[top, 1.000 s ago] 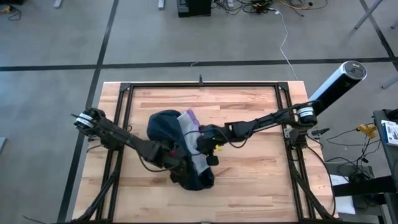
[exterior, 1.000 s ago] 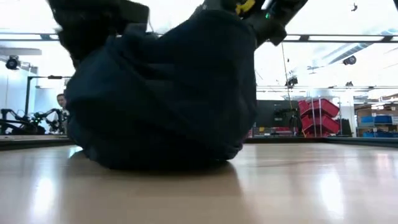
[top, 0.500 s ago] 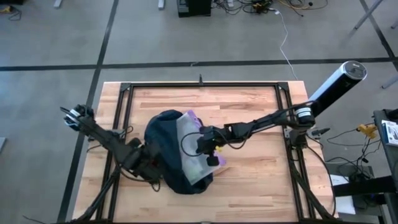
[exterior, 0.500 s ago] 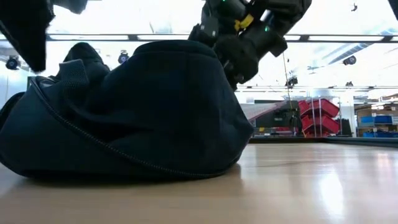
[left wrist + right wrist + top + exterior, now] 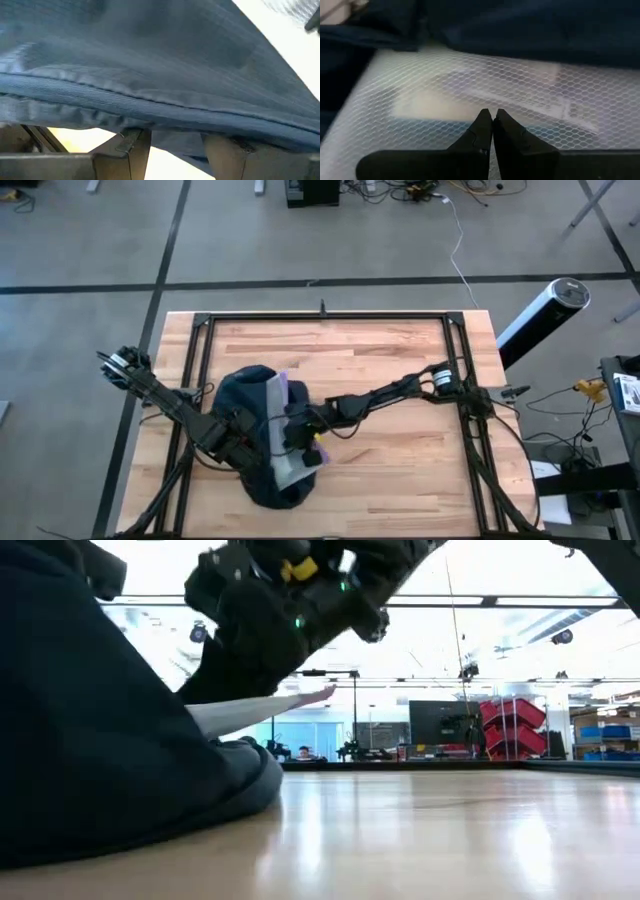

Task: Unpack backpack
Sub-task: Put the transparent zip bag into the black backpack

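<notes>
The dark navy backpack (image 5: 248, 392) lies slumped on the wooden table, left of the middle, and fills the left of the low view (image 5: 100, 740). A clear mesh pouch with a purple edge (image 5: 284, 465) lies across its top, one corner jutting out level (image 5: 300, 697). My left gripper (image 5: 240, 448) stands at the backpack's left side, its fingers part open at the fabric's edge. My right gripper (image 5: 298, 436) reaches in from the right, shut, with its tips at the pouch (image 5: 470, 85). My left gripper has its two parted fingers under a seamed edge of the backpack's fabric (image 5: 175, 137), coming from above and pointing steeply down. The rest of the backpack lies slack on the table. My right gripper points its shut fingertips (image 5: 485, 125) slanting down from the table's right onto the pouch's mesh face (image 5: 520, 107). Whether they pinch a layer or only rest on it, I cannot tell.
A black frame rail (image 5: 320, 320) runs around the table top. Bare wood (image 5: 400, 470) lies to the right of the backpack and along the far side (image 5: 330, 345).
My left gripper has gone toward the table's left edge, rolling its wrist, and has dragged the backpack left. My right gripper has followed leftward and down, staying shut. The pouch has shifted left with the backpack.
</notes>
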Available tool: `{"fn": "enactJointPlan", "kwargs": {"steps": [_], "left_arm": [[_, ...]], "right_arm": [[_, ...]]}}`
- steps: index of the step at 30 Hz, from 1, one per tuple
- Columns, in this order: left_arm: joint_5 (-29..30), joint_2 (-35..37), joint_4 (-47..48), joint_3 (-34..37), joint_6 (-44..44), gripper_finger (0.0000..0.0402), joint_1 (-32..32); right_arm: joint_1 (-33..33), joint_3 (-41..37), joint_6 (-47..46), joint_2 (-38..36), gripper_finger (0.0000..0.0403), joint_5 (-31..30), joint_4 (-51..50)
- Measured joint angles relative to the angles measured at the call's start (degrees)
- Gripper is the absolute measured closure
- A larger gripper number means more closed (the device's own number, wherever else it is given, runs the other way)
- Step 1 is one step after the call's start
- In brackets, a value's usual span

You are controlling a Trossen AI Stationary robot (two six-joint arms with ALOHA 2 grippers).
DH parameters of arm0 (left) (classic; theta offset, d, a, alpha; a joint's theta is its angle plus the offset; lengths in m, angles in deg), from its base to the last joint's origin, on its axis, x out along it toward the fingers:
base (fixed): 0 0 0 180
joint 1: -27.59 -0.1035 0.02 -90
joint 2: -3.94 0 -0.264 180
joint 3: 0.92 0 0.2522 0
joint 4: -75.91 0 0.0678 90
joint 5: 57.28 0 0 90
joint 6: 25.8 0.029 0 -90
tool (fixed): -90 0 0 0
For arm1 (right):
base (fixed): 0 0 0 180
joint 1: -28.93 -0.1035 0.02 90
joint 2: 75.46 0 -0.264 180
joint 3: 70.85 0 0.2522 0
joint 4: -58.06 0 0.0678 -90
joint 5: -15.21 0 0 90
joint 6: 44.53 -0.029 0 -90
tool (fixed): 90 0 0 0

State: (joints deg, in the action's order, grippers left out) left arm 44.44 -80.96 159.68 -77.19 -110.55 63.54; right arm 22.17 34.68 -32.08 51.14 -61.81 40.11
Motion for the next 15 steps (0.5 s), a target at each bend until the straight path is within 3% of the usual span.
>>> {"fn": "enactJointPlan", "kwargs": {"steps": [4, 8, 12, 15], "left_arm": [[3.1, 0.4, 5.2, -6.2, -1.1, 0.0245, 0.5], [15.2, 0.5, 4.8, -10.2, -1.8, 0.0244, 0.7], [24.0, -0.3, -5.5, -8.7, 2.2, 0.0244, 0.1], [26.1, -1.8, -16.3, -4.6, 7.1, 0.0244, -1.3]], "right_arm": [[1.6, -0.1, 2.7, -4.1, 0.0403, -6.6, -7.6], [5.3, -2.7, 4.8, -9.2, 0.0403, -11.3, -11.8], [9.7, -10.6, 4.8, -13.1, 0.0403, -11.8, -10.5], [11.9, -16.4, 4.7, -15.9, 0.0403, -11.4, -6.8]]}}
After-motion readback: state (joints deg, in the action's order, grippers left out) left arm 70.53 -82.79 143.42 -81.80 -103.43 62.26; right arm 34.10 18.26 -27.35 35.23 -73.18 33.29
